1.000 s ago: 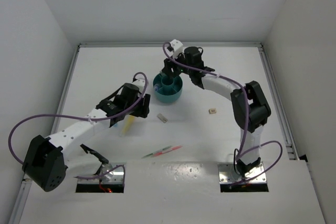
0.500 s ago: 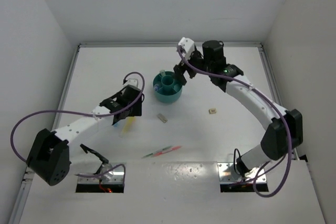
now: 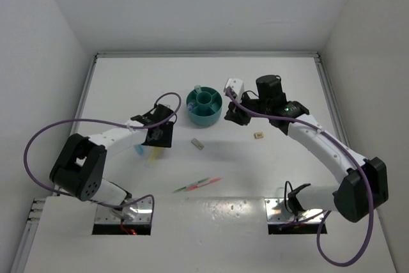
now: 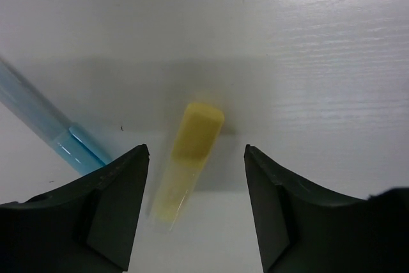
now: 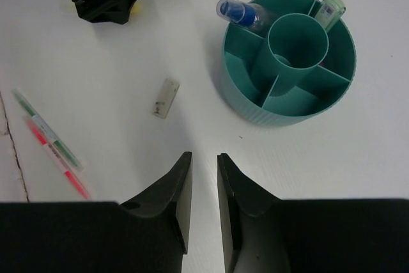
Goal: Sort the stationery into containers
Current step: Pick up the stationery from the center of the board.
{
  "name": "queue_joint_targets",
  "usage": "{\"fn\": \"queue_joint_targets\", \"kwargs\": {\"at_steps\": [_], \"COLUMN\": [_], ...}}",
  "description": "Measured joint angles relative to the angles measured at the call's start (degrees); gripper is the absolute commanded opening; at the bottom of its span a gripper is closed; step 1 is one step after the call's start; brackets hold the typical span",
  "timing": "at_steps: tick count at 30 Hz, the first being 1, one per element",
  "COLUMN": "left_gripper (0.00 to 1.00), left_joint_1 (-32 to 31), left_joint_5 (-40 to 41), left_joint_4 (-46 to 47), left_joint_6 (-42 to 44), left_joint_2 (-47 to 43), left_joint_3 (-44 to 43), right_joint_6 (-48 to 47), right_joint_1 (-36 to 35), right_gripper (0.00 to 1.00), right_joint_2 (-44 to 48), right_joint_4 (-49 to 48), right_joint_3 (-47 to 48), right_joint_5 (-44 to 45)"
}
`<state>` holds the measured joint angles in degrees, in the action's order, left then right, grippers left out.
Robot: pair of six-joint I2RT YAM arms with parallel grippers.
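Observation:
The teal bowl [image 3: 206, 119] stands at the table's middle back and also shows in the right wrist view [image 5: 281, 116]. A blue marker [image 5: 238, 12] and a pale green-capped stick [image 5: 332, 7] stand in its ring compartments. My right gripper [image 3: 234, 118] hovers just right of the bowl, jaws almost together with nothing between them [image 5: 203, 158]. My left gripper [image 3: 160, 139] is open [image 4: 195, 151] low over a yellow marker [image 4: 192, 151] that lies between its jaws. A blue marker [image 4: 38, 116] lies just left of it. An eraser block [image 3: 197, 144] lies near the bowl.
A second beige eraser [image 3: 259, 135] lies right of the bowl. A green pen [image 5: 48, 131] and a pink-red pen [image 5: 57, 158] lie side by side near the front [image 3: 197, 185]. Walls close the table at the back and both sides.
My right gripper has drawn back from over the bowl to its right side and risen a little. My left gripper has shifted toward the front-left and settled over the yellow marker.

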<state>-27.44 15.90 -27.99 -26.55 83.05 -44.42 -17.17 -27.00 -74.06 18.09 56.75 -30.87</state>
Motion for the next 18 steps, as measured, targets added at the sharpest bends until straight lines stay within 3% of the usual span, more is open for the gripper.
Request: {"fn": "queue_joint_targets", "kwargs": {"at_steps": [4, 12, 18], "left_gripper": [0.56, 0.48, 0.15], "left_joint_1": [3.1, 5.7, 5.7], "left_joint_5": [-2.9, -7.0, -8.6], "left_joint_4": [0.3, 1.6, 1.6], "left_joint_6": [1.6, 3.8, 4.2], "left_joint_2": [3.0, 7.7, 7.9], "left_joint_3": [-0.9, -3.2, -3.4], "right_joint_6": [0.2, 0.4, 0.5], "right_joint_1": [0.3, 0.3, 0.3], "right_gripper": [0.23, 0.23, 0.23], "right_joint_2": [1.2, 5.7, 7.6], "right_joint_4": [0.0, -0.3, -0.7], "right_joint_3": [-0.4, -2.1, -3.0], "right_joint_5": [-0.9, -1.2, -1.1]}}
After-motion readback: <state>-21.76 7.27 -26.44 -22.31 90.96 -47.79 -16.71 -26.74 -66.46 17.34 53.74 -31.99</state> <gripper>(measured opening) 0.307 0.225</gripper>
